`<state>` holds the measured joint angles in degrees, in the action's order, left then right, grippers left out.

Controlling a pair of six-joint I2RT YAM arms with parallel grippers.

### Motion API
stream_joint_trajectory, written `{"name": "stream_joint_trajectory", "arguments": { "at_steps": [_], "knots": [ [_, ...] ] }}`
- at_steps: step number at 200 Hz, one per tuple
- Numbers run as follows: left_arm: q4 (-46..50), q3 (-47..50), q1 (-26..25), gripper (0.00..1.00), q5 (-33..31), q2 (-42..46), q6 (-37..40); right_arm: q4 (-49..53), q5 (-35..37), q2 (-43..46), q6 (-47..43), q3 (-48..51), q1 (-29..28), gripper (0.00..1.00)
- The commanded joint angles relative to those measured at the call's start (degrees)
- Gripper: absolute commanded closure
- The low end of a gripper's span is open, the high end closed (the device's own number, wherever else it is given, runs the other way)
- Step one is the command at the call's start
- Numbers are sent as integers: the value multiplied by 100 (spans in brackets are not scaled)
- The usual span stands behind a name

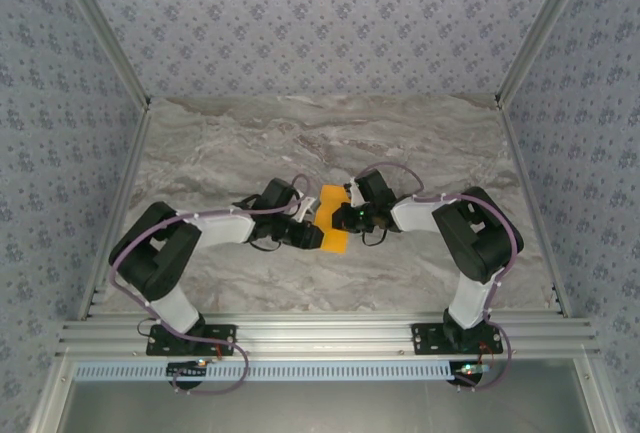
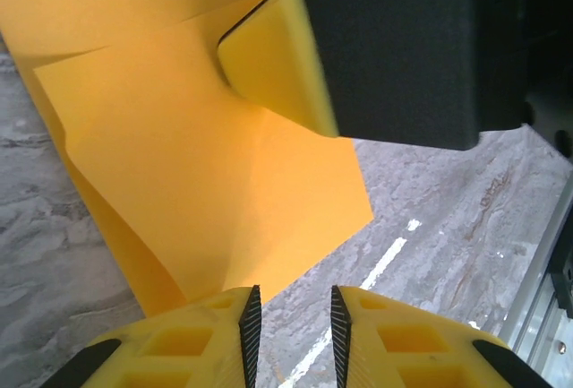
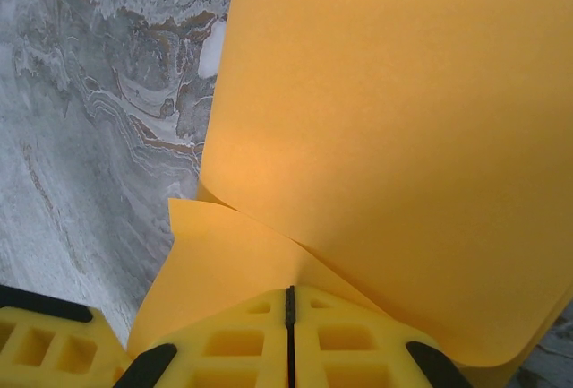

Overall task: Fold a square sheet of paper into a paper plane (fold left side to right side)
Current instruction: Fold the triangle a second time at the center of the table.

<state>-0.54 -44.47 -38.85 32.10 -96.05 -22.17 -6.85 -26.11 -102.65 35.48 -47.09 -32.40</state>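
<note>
The orange-yellow square sheet of paper (image 1: 333,221) lies partly folded on the marble table between my two grippers. In the left wrist view the paper (image 2: 197,155) shows two overlapping layers with a crease. My left gripper (image 2: 291,334) is open just short of the paper's near corner, with nothing between its fingers; from above the left gripper (image 1: 307,232) sits at the paper's left edge. My right gripper (image 3: 289,303) is shut, its tips where a raised flap of paper (image 3: 385,119) meets the lower layer. One right gripper finger (image 2: 277,56) presses into the paper. No finished paper plane is seen.
The marble table (image 1: 330,143) stretches open beyond the grippers. An aluminium rail (image 1: 330,333) runs along the near edge, and part of this frame (image 2: 557,254) stands close on the right of the left wrist view. Patterned walls enclose the table on three sides.
</note>
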Motion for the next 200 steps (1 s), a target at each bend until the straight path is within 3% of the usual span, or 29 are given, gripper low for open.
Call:
{"name": "stream_joint_trajectory", "arguments": {
  "at_steps": [1,200],
  "knots": [
    [-78,-151,45,71,-28,-141,37,650,361,-211,-138,54,-58,94],
    [123,-115,92,72,-327,-28,195,705,405,-220,-184,43,-67,94]
  ]
}}
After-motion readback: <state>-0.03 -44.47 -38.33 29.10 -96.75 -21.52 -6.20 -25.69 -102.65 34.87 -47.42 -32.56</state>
